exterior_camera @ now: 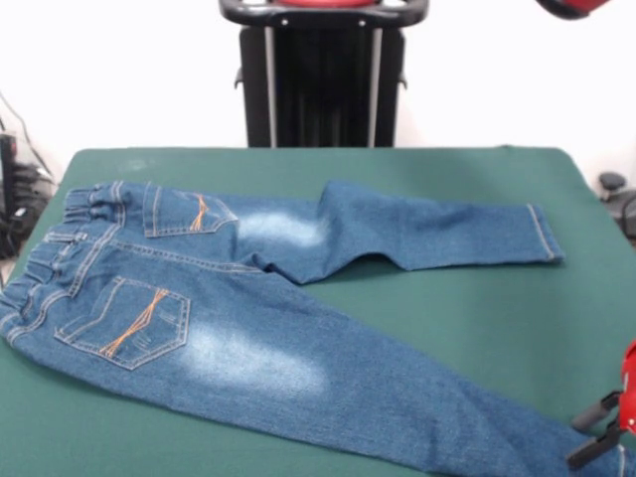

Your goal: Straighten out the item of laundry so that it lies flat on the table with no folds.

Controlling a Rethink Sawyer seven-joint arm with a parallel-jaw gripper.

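The small blue denim jeans [248, 328] lie back side up on the dark green table [457, 318], with the elastic waistband at the left. Both orange-stitched pockets and the faded whitish patches show. The far leg runs right to its hem and has a raised crease partway along. The near leg runs to the bottom right corner, where its end leaves the picture. My gripper [573, 444] is at the bottom right edge, just over the end of the near leg. Its two black fingers [599, 410] stand apart, and the near leg's edge shows between them.
The robot's black pedestal [323, 79] stands behind the table's far edge. A red part of the arm [574, 6] shows at the top right corner. Dark cables and gear sit off the table at the left edge [15, 199] and the right edge [616, 194].
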